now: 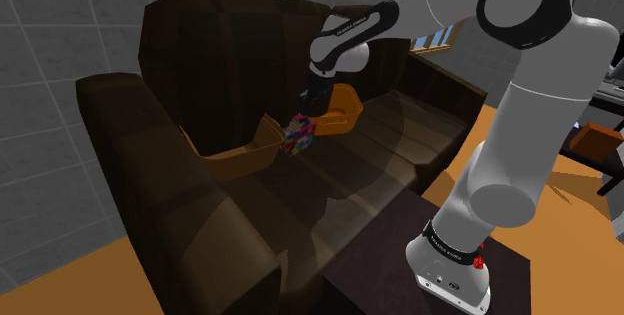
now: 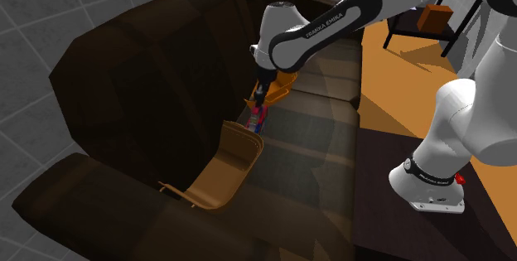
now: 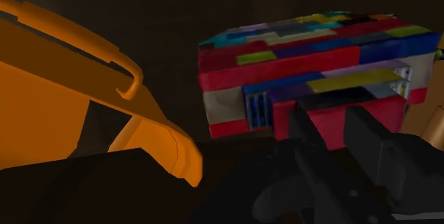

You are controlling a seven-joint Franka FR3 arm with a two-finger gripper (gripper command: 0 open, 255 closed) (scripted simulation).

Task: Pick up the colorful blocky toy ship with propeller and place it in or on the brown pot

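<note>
Black gripper (image 3: 333, 117) fingers narrowly parted, clamped on lower edge of multicoloured blocky toy ship (image 3: 313, 66), ship at fingertips, orange-brown pot (image 3: 64, 94) just beside fingers, dark sofa (image 1: 150, 163) beneath.

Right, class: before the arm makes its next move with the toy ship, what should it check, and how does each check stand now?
1. Fingers clasp the toy ship: ok, they close on its red lower block in the wrist view.
2. Toy ship clear of the sofa seat: cannot tell.
3. Brown pot located: ok, it lies on the sofa right beside the ship.
4. Pot's opening faces up: ok, it sits upright in the shoulder view.
5. Nothing between ship and pot: ok, as far as the wrist view shows.
</note>
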